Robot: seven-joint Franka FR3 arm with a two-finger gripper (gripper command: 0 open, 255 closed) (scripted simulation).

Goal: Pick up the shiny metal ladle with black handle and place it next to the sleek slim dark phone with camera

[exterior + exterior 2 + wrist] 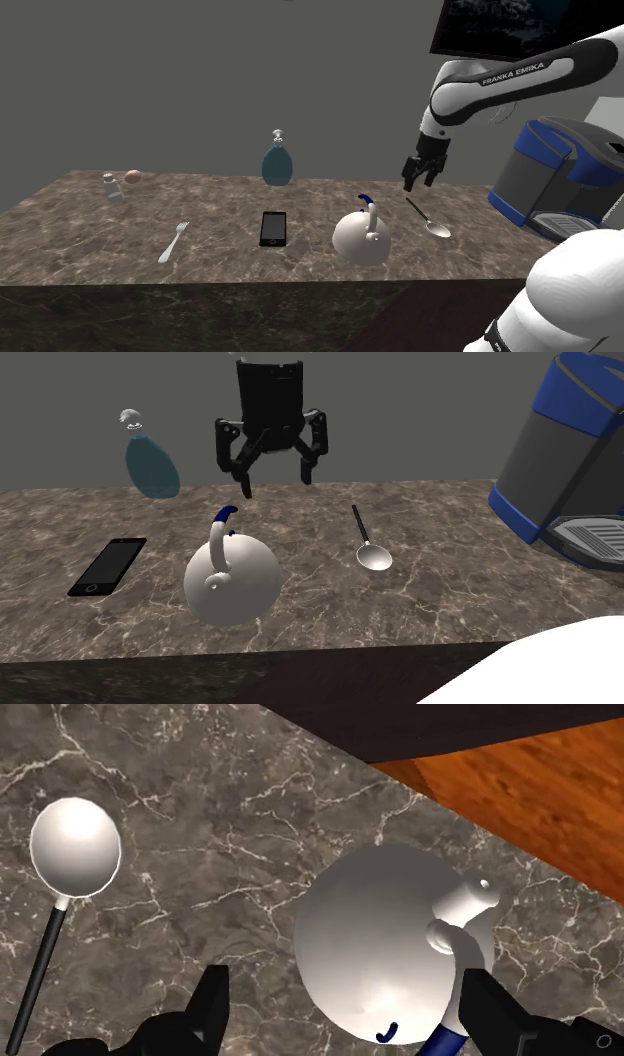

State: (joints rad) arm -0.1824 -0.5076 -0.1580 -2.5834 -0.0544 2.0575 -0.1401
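While the claw [419,186] hangs in the air with its fingers spread wide and nothing between them, the ladle [425,215] lies flat on the dark marbled worktop [80,220]. It is right of centre in the shoulder view, with its shiny bowl toward the lower right and its thin black handle running up and left. The claw is off to one side of the ladle and does not touch it. Just left of the ladle stands a white kettle [360,237] with a blue grip. Left of that lies the dark phone [273,228], flat and well apart from the ladle. Farther left lies a fork [173,242]. A blue bottle [277,162] stands at the back, and a blue-and-grey machine [560,175] sits at the right edge.
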